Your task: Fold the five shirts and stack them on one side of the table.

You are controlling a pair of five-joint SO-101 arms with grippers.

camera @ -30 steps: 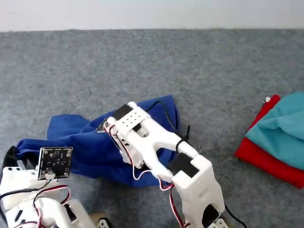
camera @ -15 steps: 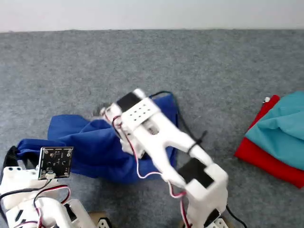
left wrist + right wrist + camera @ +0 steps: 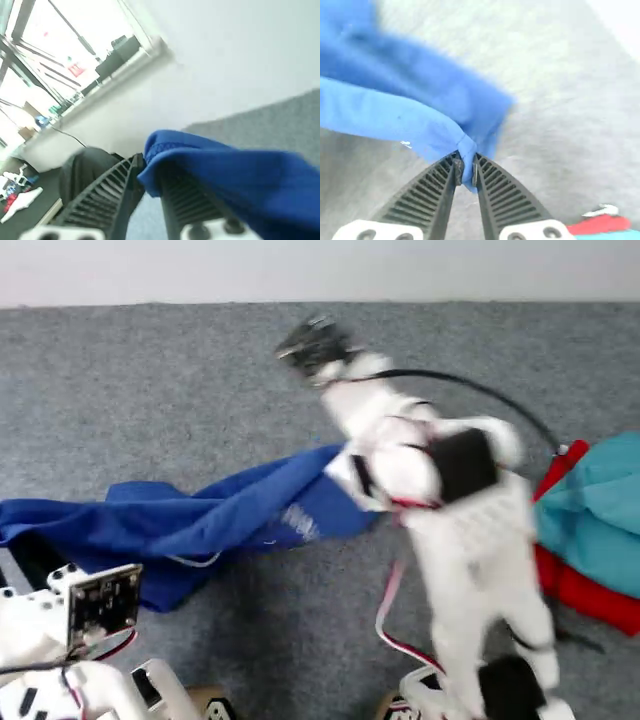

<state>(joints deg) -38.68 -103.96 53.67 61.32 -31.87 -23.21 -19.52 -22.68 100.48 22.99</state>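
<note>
Blue shirt (image 3: 230, 520) lies across the left-centre of the grey desk (image 3: 150, 390), pulled into a long band running left-right, w/ a bunched lump toward its near-left part.

Left tool (image 3: 149, 172): narrow, fingers nipped on a hemmed edge of the blue shirt (image 3: 225, 175); cloth bulges out over the tips. Left arm (image 3: 90, 640) sits at the near-left corner, by the shirt's left end.

Right tool (image 3: 465, 167): narrow too, clamped on a small fold of the blue shirt (image 3: 410, 115), w/ the rest of the cloth spreading away from the tips over the desk (image 3: 555, 100). In the high view the right arm (image 3: 470, 520) is blurred; it stands right of centre, and the shirt's right end meets it.

Far-right side of desk: teal shirt (image 3: 600, 510) folded on top of red shirt (image 3: 580, 590), stacked, well apart from the blue shirt's left end, near the right arm. A corner of that red shirt (image 3: 600, 225) shows past the right tool. White wall (image 3: 320, 270) runs along the desk's far edge.
</note>
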